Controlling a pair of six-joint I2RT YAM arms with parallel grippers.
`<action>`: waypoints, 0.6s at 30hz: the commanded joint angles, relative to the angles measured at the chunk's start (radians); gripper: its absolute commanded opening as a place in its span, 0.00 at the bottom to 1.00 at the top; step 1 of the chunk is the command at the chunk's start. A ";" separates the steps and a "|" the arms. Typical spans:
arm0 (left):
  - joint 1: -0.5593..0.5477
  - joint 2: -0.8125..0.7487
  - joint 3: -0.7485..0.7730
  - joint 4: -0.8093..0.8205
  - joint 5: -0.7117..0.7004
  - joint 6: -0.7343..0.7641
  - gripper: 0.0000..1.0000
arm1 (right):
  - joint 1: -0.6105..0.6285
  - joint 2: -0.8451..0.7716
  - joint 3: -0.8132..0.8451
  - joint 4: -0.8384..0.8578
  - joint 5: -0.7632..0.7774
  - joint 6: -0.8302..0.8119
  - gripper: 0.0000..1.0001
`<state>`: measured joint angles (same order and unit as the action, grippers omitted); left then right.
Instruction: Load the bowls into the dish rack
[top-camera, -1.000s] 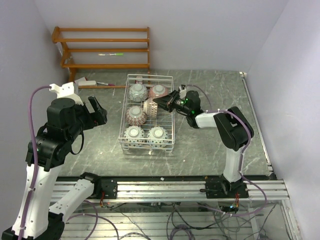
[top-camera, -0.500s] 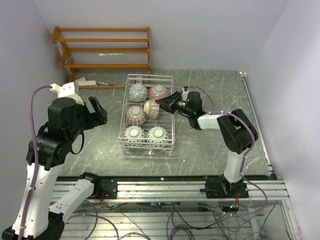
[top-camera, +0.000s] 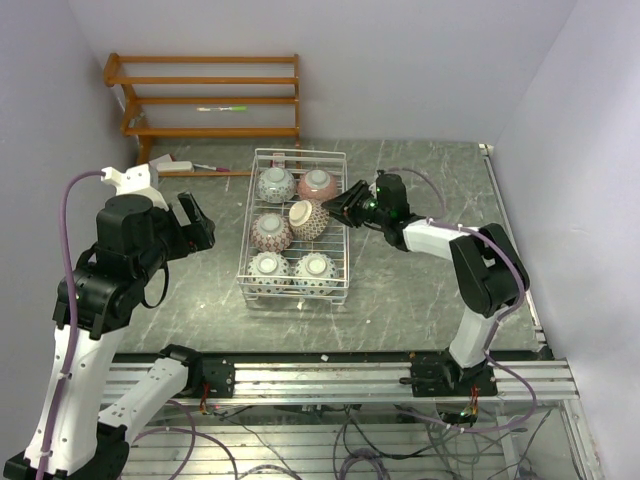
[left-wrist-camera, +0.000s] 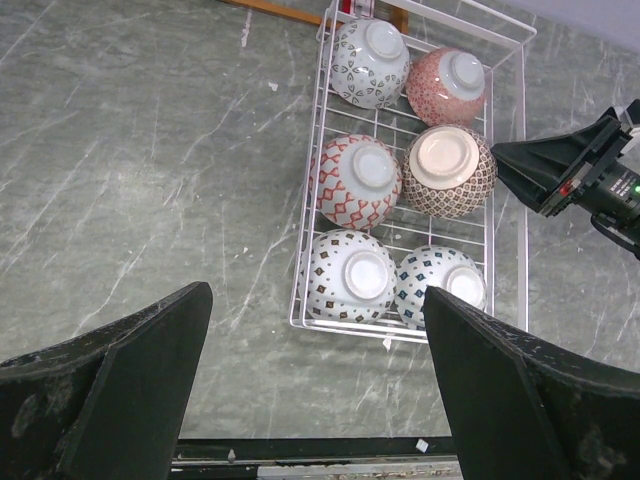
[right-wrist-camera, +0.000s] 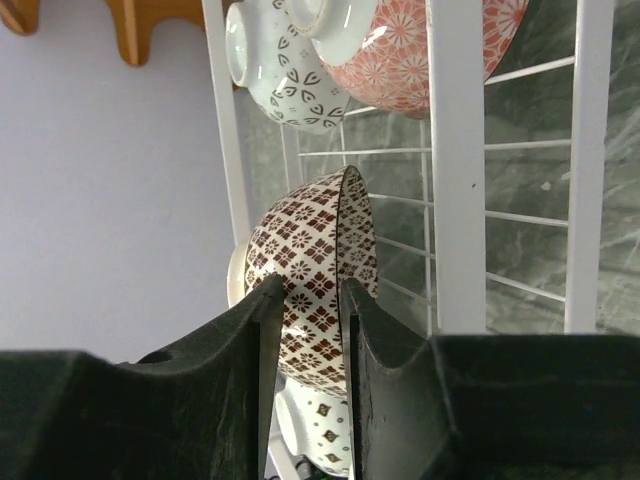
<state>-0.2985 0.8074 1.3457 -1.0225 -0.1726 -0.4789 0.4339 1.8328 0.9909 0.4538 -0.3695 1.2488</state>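
The white wire dish rack (top-camera: 292, 297) holds several bowls, all foot up but the brown one, which is still tilted: grey-white (top-camera: 276, 183), pink (top-camera: 317, 182), red (top-camera: 272, 230), brown-patterned (top-camera: 308, 218) and two blue (top-camera: 268, 268) (top-camera: 315, 268). My right gripper (top-camera: 345, 208) is at the rack's right rim, just right of the brown bowl (right-wrist-camera: 315, 270). Its jaws stand a narrow gap apart with the brown bowl's rim between them. My left gripper (top-camera: 195, 222) is wide open and empty, raised over the table left of the rack (left-wrist-camera: 524, 250).
An orange slatted shelf (top-camera: 205, 95) stands against the back wall with a green marker (top-camera: 222, 108) on it. A white object (top-camera: 170, 163) and a pen (top-camera: 210, 167) lie on the table behind the rack's left.
The brown bowl went from tilted on its side in my right gripper to leaning in the rack, its rim still between the jaws. The right gripper moved a little to the right and is starting to open. The left arm stayed still.
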 joint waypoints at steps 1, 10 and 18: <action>-0.004 0.005 0.018 0.010 -0.001 0.001 0.99 | 0.005 -0.026 0.056 -0.198 0.066 -0.136 0.30; -0.004 0.006 0.016 0.019 0.001 -0.004 0.99 | 0.005 -0.045 0.183 -0.411 0.147 -0.253 0.35; -0.004 0.003 0.009 0.023 0.007 -0.009 0.99 | 0.005 -0.046 0.233 -0.470 0.173 -0.298 0.36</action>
<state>-0.2985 0.8135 1.3457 -1.0214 -0.1722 -0.4797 0.4381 1.8160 1.1904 0.0395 -0.2333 0.9981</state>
